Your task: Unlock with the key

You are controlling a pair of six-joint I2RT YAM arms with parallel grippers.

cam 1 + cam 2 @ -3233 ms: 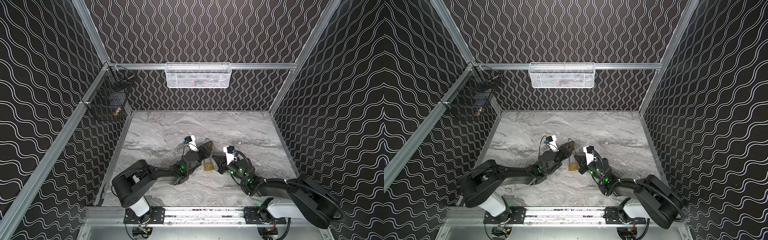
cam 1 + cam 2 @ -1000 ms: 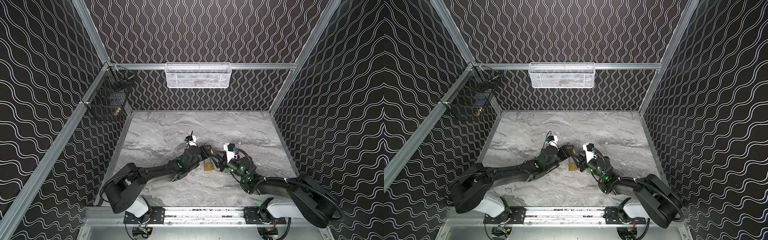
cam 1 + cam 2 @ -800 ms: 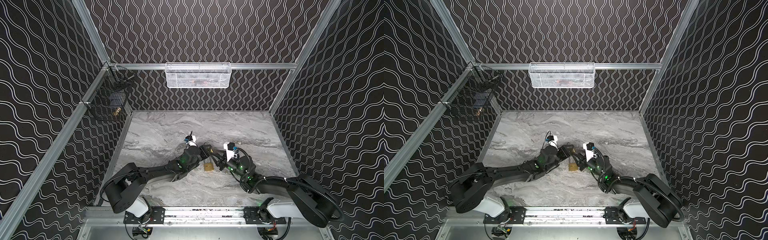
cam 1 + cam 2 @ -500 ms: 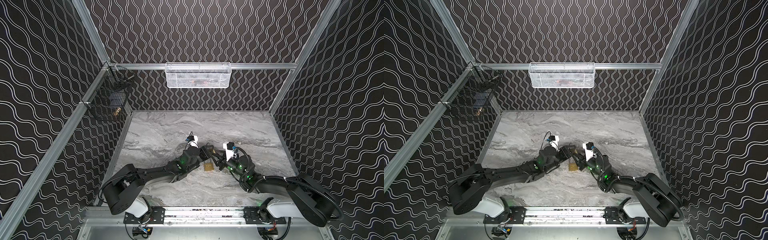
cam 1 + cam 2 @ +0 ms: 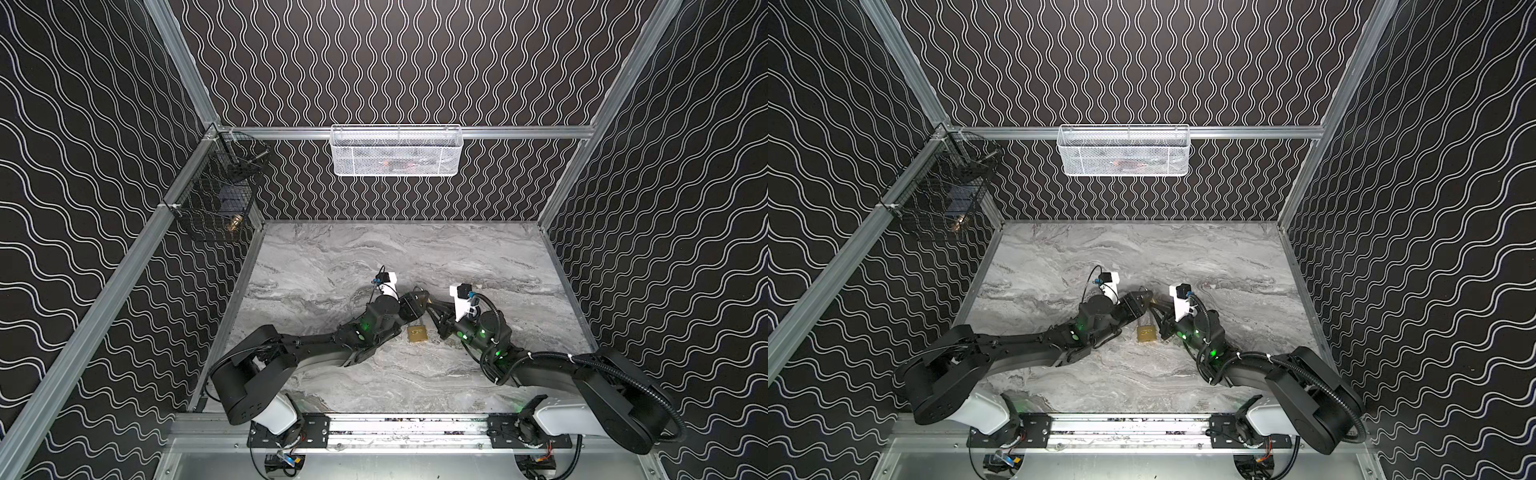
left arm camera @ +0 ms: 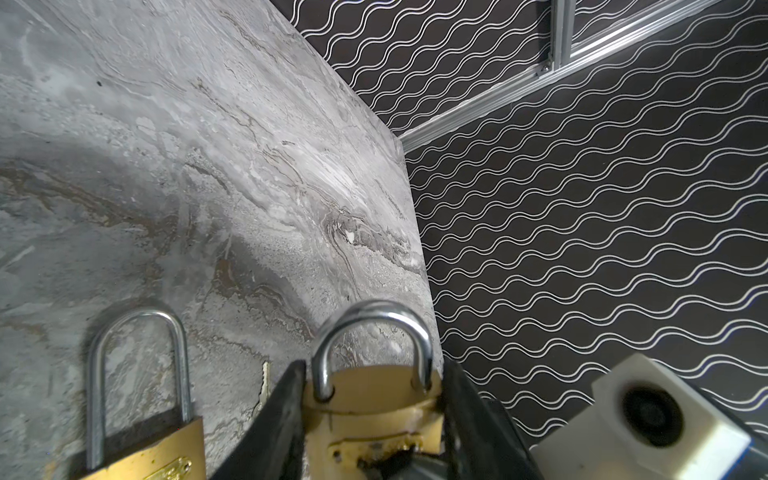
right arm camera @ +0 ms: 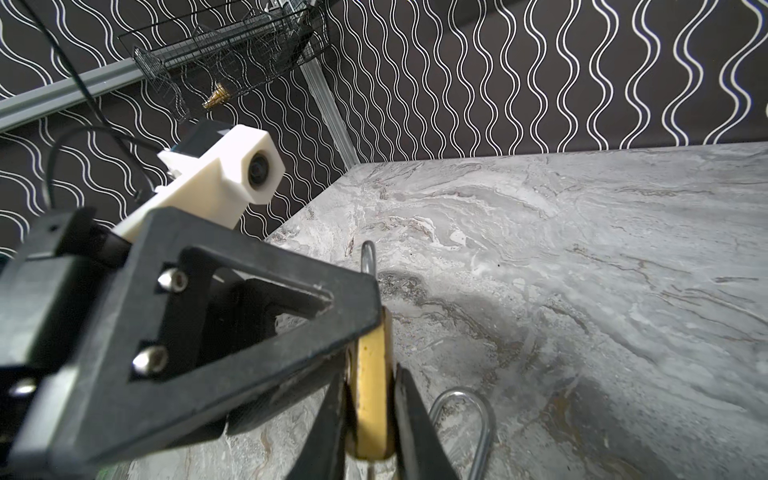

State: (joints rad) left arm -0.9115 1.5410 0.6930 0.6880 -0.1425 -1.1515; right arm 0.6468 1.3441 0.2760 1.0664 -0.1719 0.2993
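A second padlock (image 5: 417, 333) is found flat on the tabletop (image 5: 374, 257), just in front of the claws and evidently not in use. Behind it, the raised padlock (image 6: 374, 399) is clamped across its edges by the left claw (image 6: 374, 372) and grasped on its flat faces by the right claw (image 7: 370, 376), presumably so that it is passed from the left claw to the right. A key (image 6: 264, 380) is seen only as a blade beside the left claw; its support cannot be told.
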